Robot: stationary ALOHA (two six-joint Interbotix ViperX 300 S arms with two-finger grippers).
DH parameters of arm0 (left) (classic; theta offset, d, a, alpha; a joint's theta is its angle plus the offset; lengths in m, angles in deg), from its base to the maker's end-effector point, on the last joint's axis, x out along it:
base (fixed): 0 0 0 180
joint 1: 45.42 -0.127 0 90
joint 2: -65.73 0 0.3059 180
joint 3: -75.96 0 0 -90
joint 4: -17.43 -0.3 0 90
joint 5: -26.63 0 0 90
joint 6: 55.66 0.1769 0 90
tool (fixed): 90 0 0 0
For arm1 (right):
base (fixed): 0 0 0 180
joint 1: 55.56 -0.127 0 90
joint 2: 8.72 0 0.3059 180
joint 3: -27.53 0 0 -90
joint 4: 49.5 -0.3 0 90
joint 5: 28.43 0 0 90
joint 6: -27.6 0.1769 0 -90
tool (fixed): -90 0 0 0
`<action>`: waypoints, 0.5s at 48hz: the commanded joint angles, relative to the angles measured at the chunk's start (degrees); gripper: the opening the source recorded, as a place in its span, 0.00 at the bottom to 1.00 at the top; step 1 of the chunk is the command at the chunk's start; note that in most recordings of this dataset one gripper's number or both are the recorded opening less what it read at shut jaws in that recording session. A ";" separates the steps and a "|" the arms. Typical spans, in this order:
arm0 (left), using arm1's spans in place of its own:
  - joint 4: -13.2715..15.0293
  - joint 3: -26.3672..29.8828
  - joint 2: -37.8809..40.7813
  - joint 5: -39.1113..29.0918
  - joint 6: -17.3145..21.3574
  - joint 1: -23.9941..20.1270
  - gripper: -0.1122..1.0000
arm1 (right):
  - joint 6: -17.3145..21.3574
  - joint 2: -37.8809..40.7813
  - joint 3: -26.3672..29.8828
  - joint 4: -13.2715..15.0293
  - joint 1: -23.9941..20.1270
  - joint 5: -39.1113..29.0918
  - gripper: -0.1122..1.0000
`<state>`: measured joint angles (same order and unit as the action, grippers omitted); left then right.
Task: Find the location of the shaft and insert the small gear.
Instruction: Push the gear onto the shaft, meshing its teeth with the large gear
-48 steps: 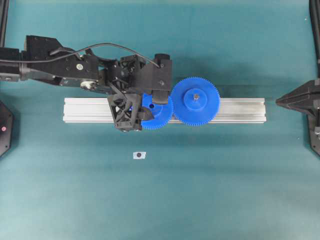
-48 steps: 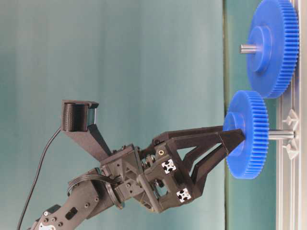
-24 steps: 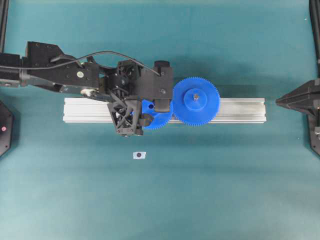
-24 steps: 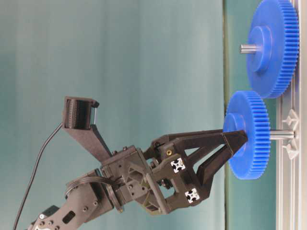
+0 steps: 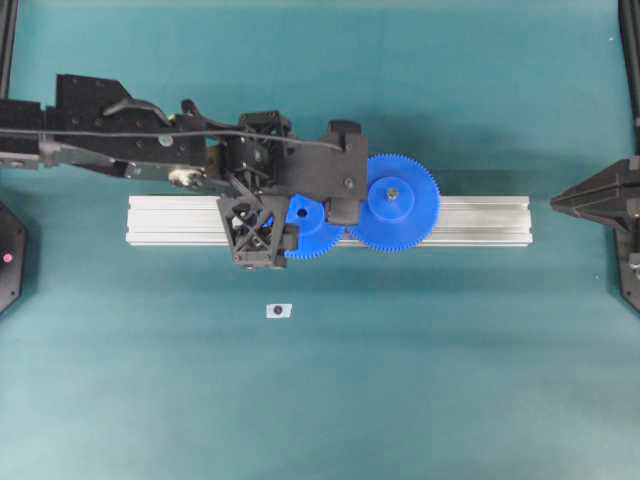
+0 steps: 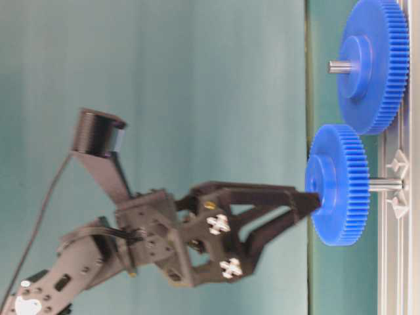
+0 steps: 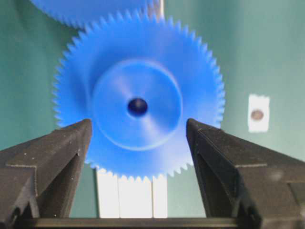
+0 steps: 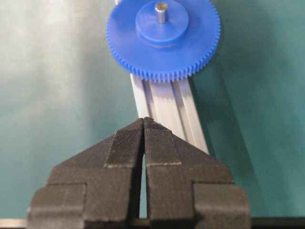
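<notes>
Now the left gripper [image 7: 138, 143] is moving, opened, fingers clear of the small blue plastic toothed gear [image 7: 138, 98] (light, stiff; best pinched at its raised hub); the right gripper [image 8: 144, 125] is resting clenched, empty.

The small gear [image 7: 138, 102] is showing bright blue, same as the larger gear [image 5: 393, 202], both sitting against a teal table [image 5: 450, 380]. The ribbed rail [image 5: 480, 220] is gleaming silver, and both grippers are looking matte black.

a flat teal table top [image 5: 470, 380] fills the scene, evenly lit, with dark frame posts [image 5: 8, 40] at its edges.
</notes>
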<state>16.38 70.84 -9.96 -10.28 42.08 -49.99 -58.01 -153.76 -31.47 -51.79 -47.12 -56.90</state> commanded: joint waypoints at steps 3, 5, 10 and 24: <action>-0.18 0.79 -2.11 0.18 0.18 -0.70 0.79 | 0.53 0.44 1.41 0.09 0.18 0.62 0.12; -0.09 0.44 -2.02 0.26 0.35 -0.97 0.79 | 0.53 0.44 1.32 0.00 0.18 0.79 0.12; -0.18 -0.09 -1.85 0.79 0.53 -2.46 0.79 | 0.53 0.44 1.32 0.09 0.18 1.05 0.12; -0.18 -0.26 -1.76 1.93 1.23 -4.48 0.78 | 0.53 0.44 1.23 0.09 0.18 1.14 0.12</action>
<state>16.38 70.13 -10.14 -8.70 43.22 -53.86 -58.01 -153.76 -31.47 -51.79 -47.12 -56.29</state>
